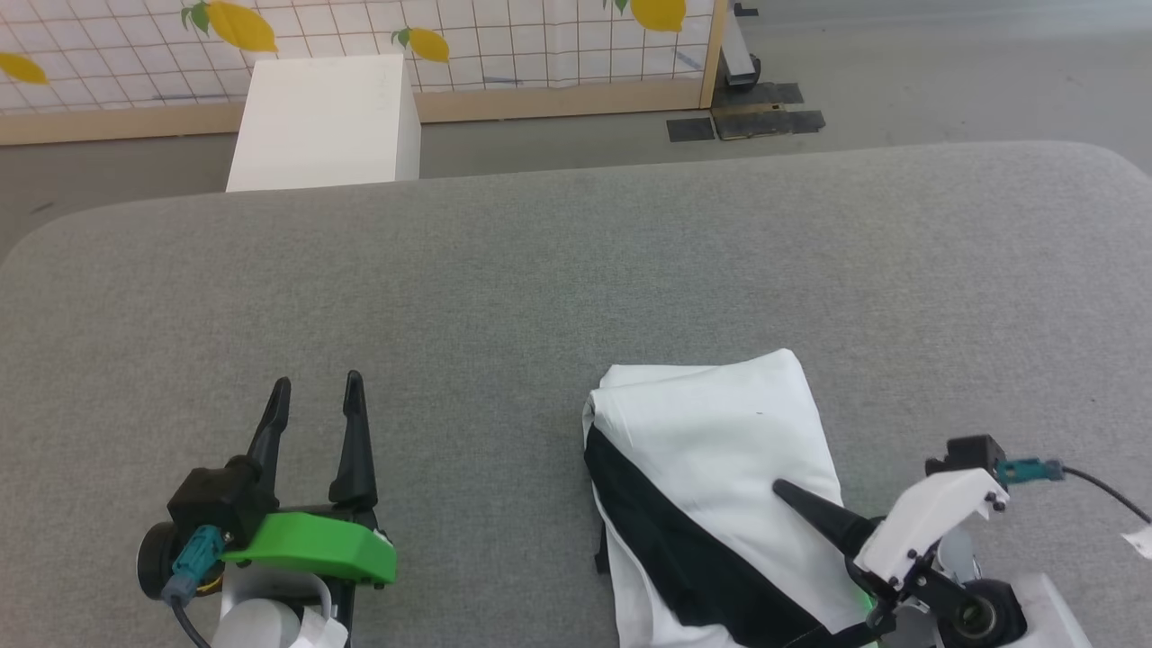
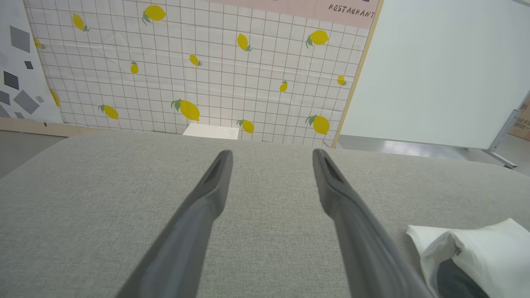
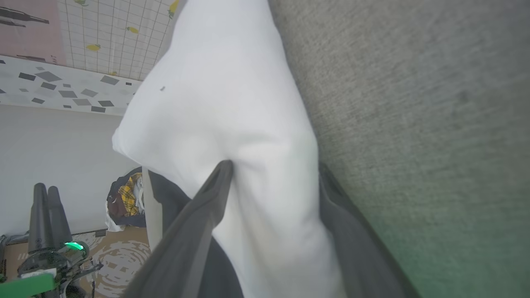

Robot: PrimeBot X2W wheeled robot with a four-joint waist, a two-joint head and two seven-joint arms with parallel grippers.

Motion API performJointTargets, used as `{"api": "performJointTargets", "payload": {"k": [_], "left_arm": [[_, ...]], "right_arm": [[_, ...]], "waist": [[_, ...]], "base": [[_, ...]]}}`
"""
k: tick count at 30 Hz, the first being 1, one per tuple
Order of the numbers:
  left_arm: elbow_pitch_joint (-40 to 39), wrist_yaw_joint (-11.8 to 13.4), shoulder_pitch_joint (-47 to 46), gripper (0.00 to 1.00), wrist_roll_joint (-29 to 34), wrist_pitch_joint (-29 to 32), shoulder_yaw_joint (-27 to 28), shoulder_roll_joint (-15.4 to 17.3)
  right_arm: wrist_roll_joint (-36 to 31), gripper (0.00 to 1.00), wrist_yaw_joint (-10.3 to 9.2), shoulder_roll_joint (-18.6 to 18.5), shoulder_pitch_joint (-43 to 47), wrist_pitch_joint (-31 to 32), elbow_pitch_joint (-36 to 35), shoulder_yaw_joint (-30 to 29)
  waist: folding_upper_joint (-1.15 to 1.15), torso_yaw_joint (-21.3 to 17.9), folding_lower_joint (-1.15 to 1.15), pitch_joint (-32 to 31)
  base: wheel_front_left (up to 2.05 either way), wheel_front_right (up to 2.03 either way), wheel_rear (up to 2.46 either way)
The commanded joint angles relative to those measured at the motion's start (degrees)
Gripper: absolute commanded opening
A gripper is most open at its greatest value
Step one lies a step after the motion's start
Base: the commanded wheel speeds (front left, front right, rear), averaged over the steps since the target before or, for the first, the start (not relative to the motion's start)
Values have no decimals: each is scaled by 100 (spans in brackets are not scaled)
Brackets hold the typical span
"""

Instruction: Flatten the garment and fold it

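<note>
So, garment (image 1: pixel 720 423): lay folded on grey counter (image 1: pixel 540 270);
left pincer (image 1: pixel 317 382): stood wide, well apart;
right pincer (image 3: pixel 273 165): stood wide, astride garment

The garment (image 1: pixel 720 432) lies on the table's (image 1: pixel 540 270) near right with the right gripper's (image 3: pixel 273 165) 2 fingers astride its near part, the left gripper (image 1: pixel 318 380) well apart at near left, and a box (image 1: pixel 319 121) behind the far edge.

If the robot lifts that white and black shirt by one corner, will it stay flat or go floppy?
Probably floppy: the shirt lies in soft folds and bulges between the right gripper's open fingers. It looks thin, so likely light. Pushed, it would probably bunch up on the grey surface.
</note>
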Motion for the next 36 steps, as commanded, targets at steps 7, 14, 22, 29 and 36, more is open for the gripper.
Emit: {"api": "performJointTargets", "payload": {"k": [7,14,22,29,36], "left_arm": [[-12,19,-40,100,36,-26,0,-15],[-54,62,-16,100,52,-26,48,-15],[-198,33,-109,100,173,-26,136,5],[-278,-54,-419,100,313,-26,-37,28],[-275,-124,-836,100,519,-22,-298,217]], "right_arm": [[-805,0,-8,19,-211,408,-52,239],[-1271,0,-8,19,-203,665,-729,318],[-2984,0,-8,-506,-688,723,-1610,1040],[-3927,0,-8,-1158,-1449,331,-1386,1467],[-4598,0,-8,-1479,-2395,-512,-524,1365]], "waist": [[48,79,0,84],[48,-50,0,138],[48,-697,0,385],[48,-1484,0,754],[48,-2271,0,1360]], "base": [[0,0,0],[0,0,0],[0,0,0],[0,0,0],[0,0,0]]}}
